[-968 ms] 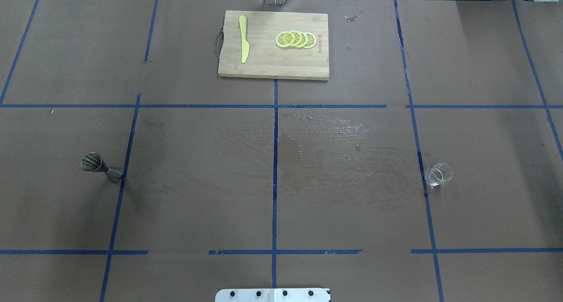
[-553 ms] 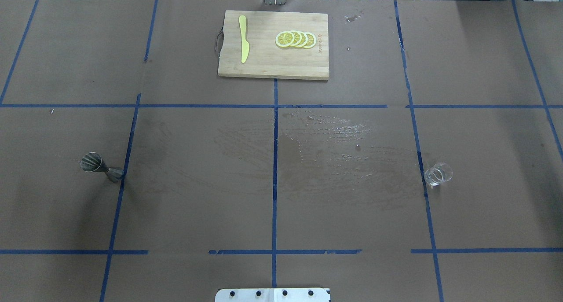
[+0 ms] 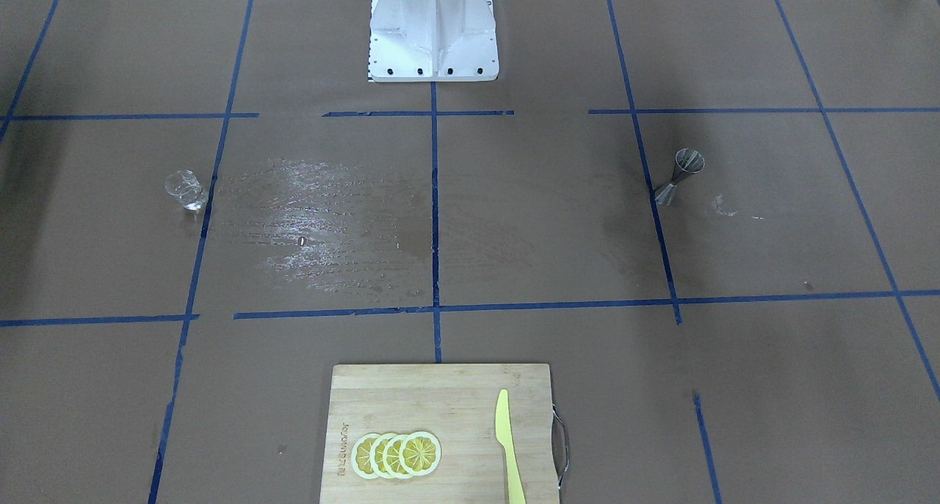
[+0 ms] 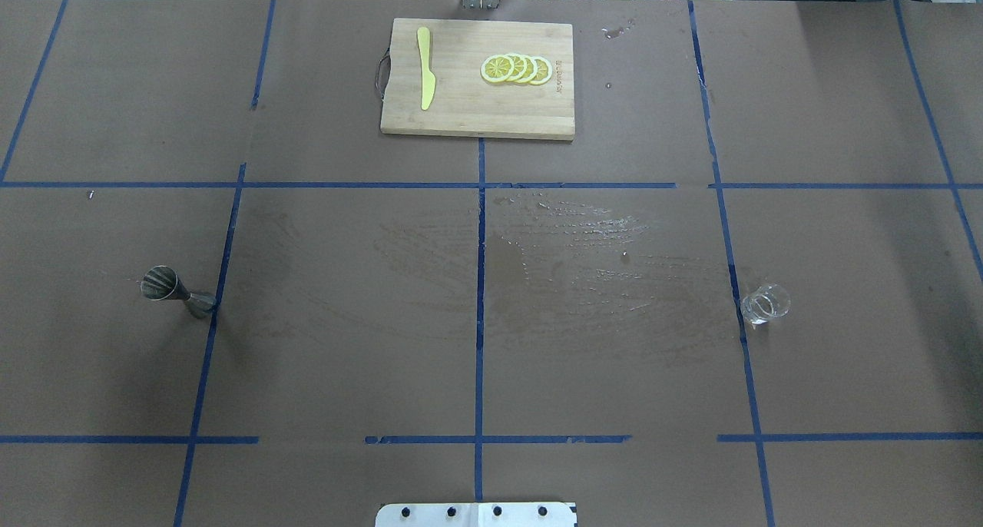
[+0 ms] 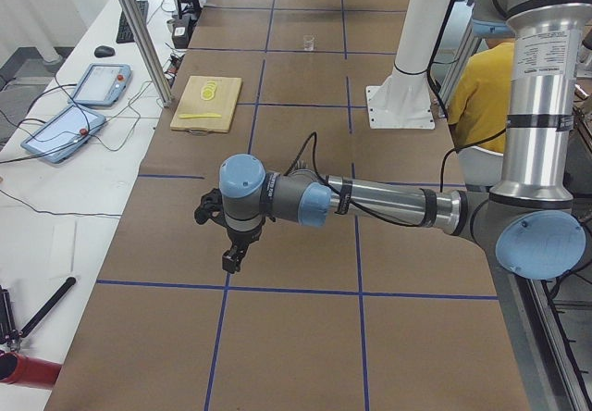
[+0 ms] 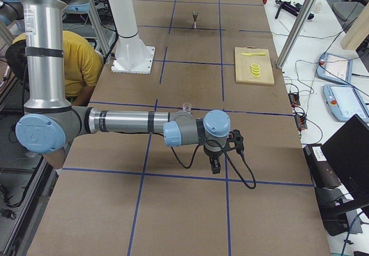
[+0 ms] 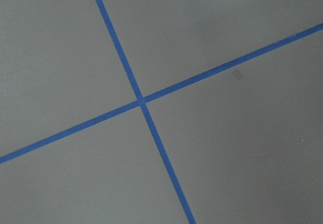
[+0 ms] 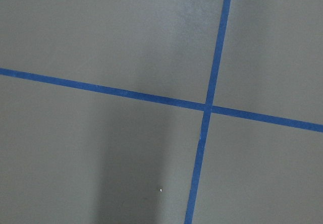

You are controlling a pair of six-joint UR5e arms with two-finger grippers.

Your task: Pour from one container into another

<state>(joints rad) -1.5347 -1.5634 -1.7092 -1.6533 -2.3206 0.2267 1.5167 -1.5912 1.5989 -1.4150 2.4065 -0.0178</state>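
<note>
Glass cup (image 4: 765,304) upright on worktop (image 4: 345,343), robot's R side, just beside a blue tape line (image 4: 750,389). Jigger (image 4: 175,291) upright on L side, base touching another tape line. The two are well apart, w/ a wet patch (image 4: 584,258) between them, nearer the cup. Cutting board (image 4: 476,116) at far edge, centre, carrying yellow knife (image 4: 425,70) and lemon slices (image 4: 516,68). Left gripper (image 5: 233,261) points down over bare worktop nr the L end; right gripper (image 6: 215,166) likewise nr the R end, cup beyond it. Both show in side views only, so can't tell if released or clenched. Wrist cams: tape crossings only.
</note>
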